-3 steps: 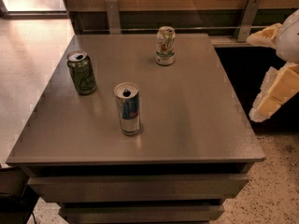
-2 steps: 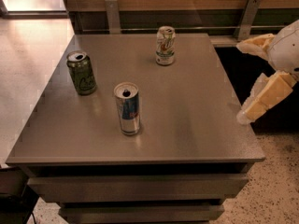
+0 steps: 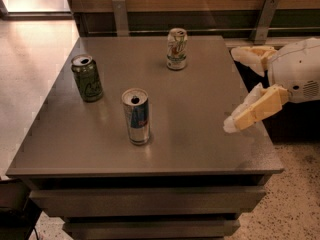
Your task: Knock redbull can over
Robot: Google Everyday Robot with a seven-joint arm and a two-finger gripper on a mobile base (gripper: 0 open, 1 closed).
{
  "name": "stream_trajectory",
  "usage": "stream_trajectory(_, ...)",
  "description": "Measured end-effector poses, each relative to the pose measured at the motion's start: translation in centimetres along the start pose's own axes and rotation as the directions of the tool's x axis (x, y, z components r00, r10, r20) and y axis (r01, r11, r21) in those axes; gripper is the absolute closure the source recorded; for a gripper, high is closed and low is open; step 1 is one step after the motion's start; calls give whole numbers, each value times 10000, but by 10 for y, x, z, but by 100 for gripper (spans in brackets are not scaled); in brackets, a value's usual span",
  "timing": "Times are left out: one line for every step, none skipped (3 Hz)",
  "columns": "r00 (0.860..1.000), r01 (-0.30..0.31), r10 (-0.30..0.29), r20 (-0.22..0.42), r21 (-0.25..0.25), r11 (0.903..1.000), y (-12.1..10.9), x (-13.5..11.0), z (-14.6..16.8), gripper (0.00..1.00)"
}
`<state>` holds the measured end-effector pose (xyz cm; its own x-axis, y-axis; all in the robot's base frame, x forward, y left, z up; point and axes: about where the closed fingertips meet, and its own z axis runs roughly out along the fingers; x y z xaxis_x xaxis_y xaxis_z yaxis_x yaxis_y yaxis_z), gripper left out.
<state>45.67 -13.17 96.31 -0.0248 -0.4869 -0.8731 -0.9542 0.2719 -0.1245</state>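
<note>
The redbull can (image 3: 136, 116), slim, blue and silver with an open silver top, stands upright near the front middle of the grey table (image 3: 200, 149). My gripper (image 3: 236, 86) comes in from the right edge of the view, at the table's right side, well to the right of the can and apart from it. Its two pale fingers are spread wide: one finger (image 3: 252, 112) reaches over the table's right edge, the other (image 3: 248, 54) points left farther back. Nothing is between them.
A dark green can (image 3: 87, 77) stands upright at the table's left. A white can with green and red print (image 3: 176, 48) stands at the back middle. A wall rail with metal brackets (image 3: 120, 16) runs behind. Speckled floor lies at the right.
My gripper has moved left, from beside the table toward and over its right edge. The three cans have not moved.
</note>
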Motion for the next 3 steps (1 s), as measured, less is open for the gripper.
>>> stream_trajectory(9814,11,49,1922,-312,9995,4,-32,24,0)
stream_trajectory(9818,14,45,1897,-309,9995,4,-31,24,0)
stream_trajectory(9800,-138,229,1975,-471,9988,5,-27,35,0)
